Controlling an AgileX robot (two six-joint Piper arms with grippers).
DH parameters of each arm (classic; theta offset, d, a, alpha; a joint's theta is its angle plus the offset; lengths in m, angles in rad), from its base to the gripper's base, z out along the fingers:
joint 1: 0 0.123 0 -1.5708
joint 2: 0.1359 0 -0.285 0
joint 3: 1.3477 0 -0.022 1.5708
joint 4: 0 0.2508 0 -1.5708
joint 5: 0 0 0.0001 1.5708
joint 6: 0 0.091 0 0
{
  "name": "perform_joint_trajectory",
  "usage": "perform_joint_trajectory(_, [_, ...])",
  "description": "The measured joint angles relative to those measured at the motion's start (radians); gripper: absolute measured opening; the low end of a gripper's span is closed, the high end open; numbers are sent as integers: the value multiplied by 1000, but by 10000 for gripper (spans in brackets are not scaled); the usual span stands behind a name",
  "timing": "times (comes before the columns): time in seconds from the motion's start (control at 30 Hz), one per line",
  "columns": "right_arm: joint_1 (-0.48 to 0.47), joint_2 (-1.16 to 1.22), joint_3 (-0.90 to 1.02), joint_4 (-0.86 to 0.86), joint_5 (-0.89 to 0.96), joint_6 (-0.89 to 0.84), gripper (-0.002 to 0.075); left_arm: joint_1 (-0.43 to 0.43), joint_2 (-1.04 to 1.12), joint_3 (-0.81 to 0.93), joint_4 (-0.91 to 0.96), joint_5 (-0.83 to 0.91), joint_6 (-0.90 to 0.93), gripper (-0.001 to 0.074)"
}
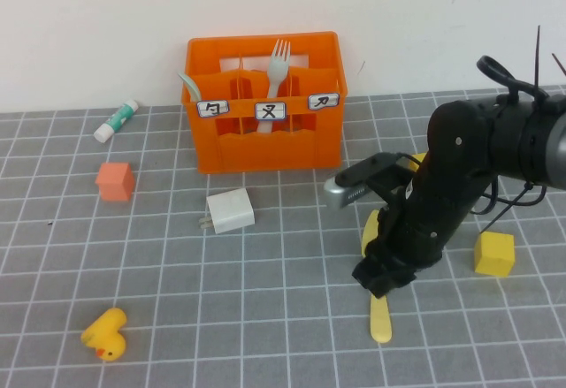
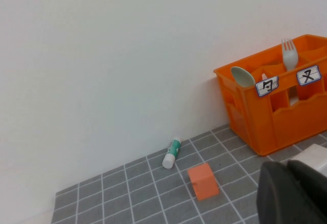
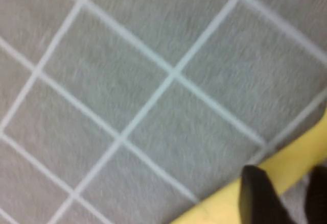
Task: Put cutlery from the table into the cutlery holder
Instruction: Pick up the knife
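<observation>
While the right hand (image 1: 382, 284) straddles the yellow knife (image 1: 380, 317) on the worktop (image 1: 265, 317), fingers spread, the left hand (image 2: 294, 193) is raised high; its grip is shut and empty.

Orange cutlery holder (image 1: 265, 132), pale yellow knife (image 1: 379, 315), grey white-gridded table (image 1: 265, 317), black right gripper (image 1: 382, 275)

One fork (image 1: 279, 63), one spoon (image 1: 189, 82), one knife (image 1: 380, 315), one crate (image 1: 265, 136).

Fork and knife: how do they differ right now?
The fork stands upright in the cutlery holder; the knife lies flat on the table. The fork is pale grey-green, the knife pale yellow. The right gripper is down over the knife; nothing touches the fork. The left gripper is parked.
</observation>
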Motion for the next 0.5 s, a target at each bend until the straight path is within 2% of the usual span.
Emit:
perform_joint_trajectory(0.13, [0, 0, 0, -14, 41, -9, 133, 0, 0, 0, 0, 0, 0, 0])
perform_joint_trajectory(0.3, [0, 2, 0, -42, 53, -13, 121, 0, 0, 0, 0, 0, 0, 0])
perform_joint_trajectory(0.4, [0, 5, -13, -40, 60, -6, 172, 0, 0, 0, 0, 0, 0, 0])
perform_joint_trajectory(0.5, [0, 7, -23, -23, 74, 23, 290, 0, 0, 0, 0, 0, 0, -1])
